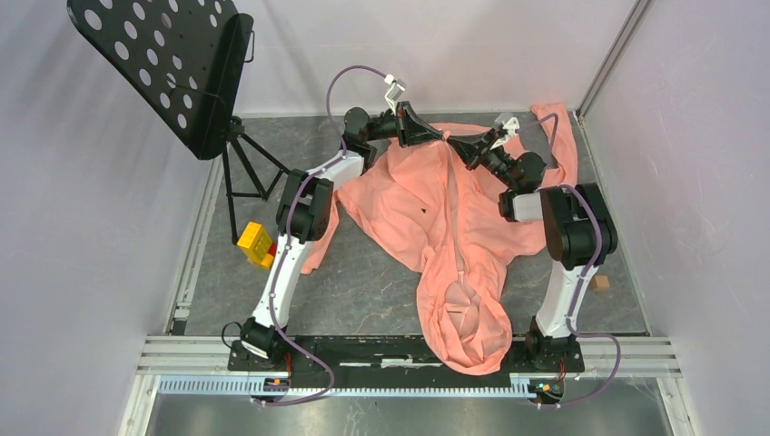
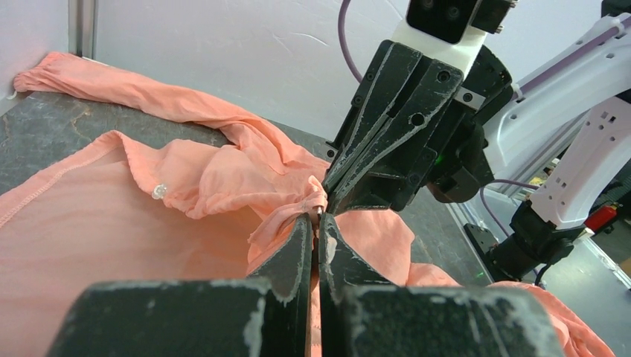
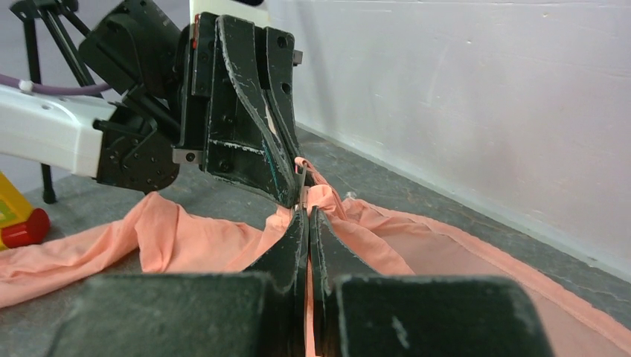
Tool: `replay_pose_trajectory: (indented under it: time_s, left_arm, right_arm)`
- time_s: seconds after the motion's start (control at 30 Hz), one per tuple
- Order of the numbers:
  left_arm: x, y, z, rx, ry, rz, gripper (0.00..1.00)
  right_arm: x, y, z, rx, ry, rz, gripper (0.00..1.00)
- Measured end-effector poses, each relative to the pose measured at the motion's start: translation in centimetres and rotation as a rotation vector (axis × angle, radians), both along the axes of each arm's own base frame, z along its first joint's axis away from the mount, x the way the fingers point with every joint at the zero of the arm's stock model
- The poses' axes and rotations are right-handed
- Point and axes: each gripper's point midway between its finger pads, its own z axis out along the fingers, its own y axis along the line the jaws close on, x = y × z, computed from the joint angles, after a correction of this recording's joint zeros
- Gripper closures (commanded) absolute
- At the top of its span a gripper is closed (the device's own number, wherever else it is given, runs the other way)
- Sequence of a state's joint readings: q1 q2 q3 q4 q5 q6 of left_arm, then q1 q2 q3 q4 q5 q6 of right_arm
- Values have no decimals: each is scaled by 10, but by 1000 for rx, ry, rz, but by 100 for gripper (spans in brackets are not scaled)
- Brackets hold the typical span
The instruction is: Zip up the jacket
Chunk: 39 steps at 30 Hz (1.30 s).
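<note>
Pale walls (image 1: 454, 45), dark mottled tabletop (image 1: 363, 282), perhaps a black music stand (image 1: 172, 64)

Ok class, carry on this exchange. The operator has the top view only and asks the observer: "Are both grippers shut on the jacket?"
Observer: The left gripper is shut on a bunched fold of the jacket.
Operator: And the right?
Observer: The right gripper is shut on a strip of fabric, tip to tip with the left.
Operator: Anything else at that spot?
Observer: A small metal-looking piece shows where the tips meet.
</note>
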<state>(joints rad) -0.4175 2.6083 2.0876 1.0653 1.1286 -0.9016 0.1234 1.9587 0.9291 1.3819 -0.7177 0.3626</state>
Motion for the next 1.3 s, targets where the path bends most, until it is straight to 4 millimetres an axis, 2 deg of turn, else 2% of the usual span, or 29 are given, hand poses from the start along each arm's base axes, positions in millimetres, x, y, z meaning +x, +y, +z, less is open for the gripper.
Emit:
replay_pose_trajectory:
  time_s: [0.33, 0.4, 0.47, 0.53, 0.57, 0.67, 0.73, 0.9, 1.0, 1.03, 1.1, 1.2, 1.3]
  left_arm:
    - [-1, 4, 1, -13, 14, -2, 97]
    - [0, 6, 1, -15, 13, 1, 95]
    - [0, 7, 1, -17, 16, 2, 88]
    - [2, 9, 1, -22, 16, 10, 87]
    - [2, 9, 0, -23, 18, 13, 83]
    - [0, 10, -6, -20, 27, 12, 62]
    - [-7, 9, -14, -2, 49, -5, 52]
    - [-31, 11, -29, 49, 77, 12, 41]
    - [-43, 17, -17, 62, 17, 50, 36]
    - [-46, 19, -11, 63, -7, 61, 22]
    - [-50, 24, 6, 56, -72, 92, 11]
    - [-47, 30, 31, 36, -134, 146, 9]
    - [-34, 35, 39, 27, -147, 220, 10]
  right_arm:
    - [7, 5, 2, 101, 52, 47, 100]
    - [9, 6, 3, 107, 54, 54, 100]
    - [12, 7, 4, 113, 54, 63, 100]
    - [15, 8, 5, 119, 56, 70, 100]
    - [16, 9, 5, 123, 59, 73, 100]
    - [16, 8, 4, 125, 62, 71, 100]
    - [16, 10, 5, 122, 54, 67, 100]
    - [15, 13, 5, 117, 50, 72, 100]
    - [14, 15, 5, 117, 50, 77, 100]
    - [14, 16, 5, 117, 50, 77, 100]
    - [14, 15, 5, 117, 48, 76, 100]
    - [15, 15, 5, 118, 47, 73, 100]
    - [15, 15, 5, 118, 46, 71, 100]
